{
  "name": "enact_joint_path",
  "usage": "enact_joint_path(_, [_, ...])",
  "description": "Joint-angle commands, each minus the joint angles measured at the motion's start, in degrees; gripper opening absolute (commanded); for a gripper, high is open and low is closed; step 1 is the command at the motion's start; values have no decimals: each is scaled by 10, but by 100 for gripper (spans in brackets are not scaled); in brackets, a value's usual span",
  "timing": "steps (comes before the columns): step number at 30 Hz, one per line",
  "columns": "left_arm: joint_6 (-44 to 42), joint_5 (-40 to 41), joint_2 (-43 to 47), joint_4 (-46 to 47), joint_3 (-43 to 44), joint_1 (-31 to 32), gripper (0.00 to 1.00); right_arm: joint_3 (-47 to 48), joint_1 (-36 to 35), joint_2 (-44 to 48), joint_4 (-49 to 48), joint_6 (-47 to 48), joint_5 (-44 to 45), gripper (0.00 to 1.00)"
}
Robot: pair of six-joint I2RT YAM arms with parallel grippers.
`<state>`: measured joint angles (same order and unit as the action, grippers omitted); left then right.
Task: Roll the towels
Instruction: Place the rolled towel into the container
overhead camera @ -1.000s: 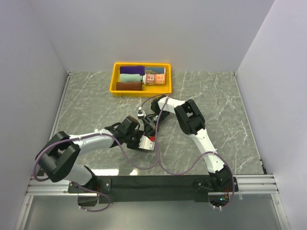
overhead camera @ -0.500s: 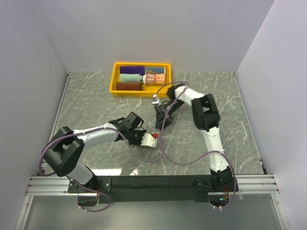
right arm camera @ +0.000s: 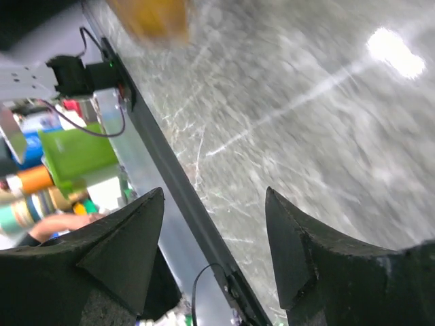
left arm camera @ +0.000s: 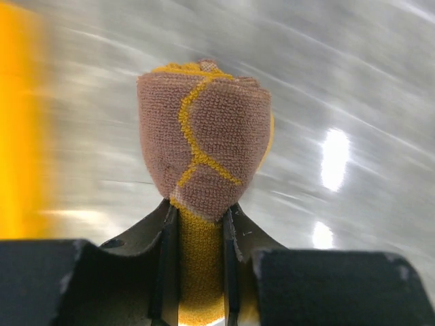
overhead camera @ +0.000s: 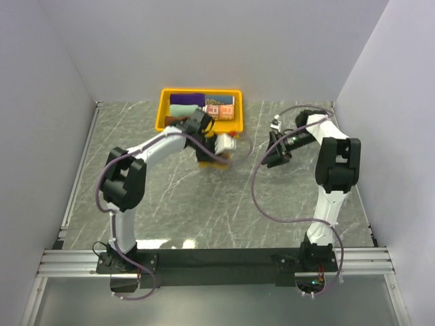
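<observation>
With the left gripper (left arm camera: 200, 221) clamped on the rolled brown towel (left arm camera: 204, 142) jutting past its tips, stowing seems in hand: next, release it inside the yellow tray (overhead camera: 160, 117) just ahead, while the right gripper (right arm camera: 214, 197) gapes empty.

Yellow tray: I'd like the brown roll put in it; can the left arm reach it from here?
Probably yes: the left claw, shut on the rolled brown towel, hangs just in front of the yellow tray, with nothing between them.

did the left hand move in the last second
Yes. In the top view the left hand travelled up the table, away from the near edge, ending right at the yellow tray's near rim, shut on the brown towel.
</observation>
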<state>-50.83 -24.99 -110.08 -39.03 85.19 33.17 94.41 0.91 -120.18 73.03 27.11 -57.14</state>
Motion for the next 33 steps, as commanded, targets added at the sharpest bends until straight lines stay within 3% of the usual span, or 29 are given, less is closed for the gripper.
enact_joint_path(1, [24, 4, -44, 3, 151, -22, 1, -37, 33, 43, 9, 29, -21, 67])
enact_joint_path(3, [38, 20, -93, 35, 241, -36, 1, -62, 52, 62, -1, 30, -23, 67])
enact_joint_path(7, [40, 71, -169, 111, 341, -50, 0, -82, 67, 83, -5, 38, -14, 68])
enact_joint_path(10, [30, 95, -200, 208, 349, -54, 0, -99, 73, 101, -31, 23, -10, 70])
enact_joint_path(13, [-2, 100, -231, 248, 355, -57, 0, -107, 73, 106, -39, 16, -16, 71])
enact_joint_path(28, [-52, 58, -257, 149, 326, -60, 0, -100, 78, 65, -32, 18, -52, 72])
enact_joint_path(32, [-45, 64, -261, 142, 321, -60, 11, -82, 78, 51, -17, 23, -56, 73])
enact_joint_path(33, [-44, 65, -261, 144, 318, -60, 18, -81, 78, 50, -17, 24, -58, 73])
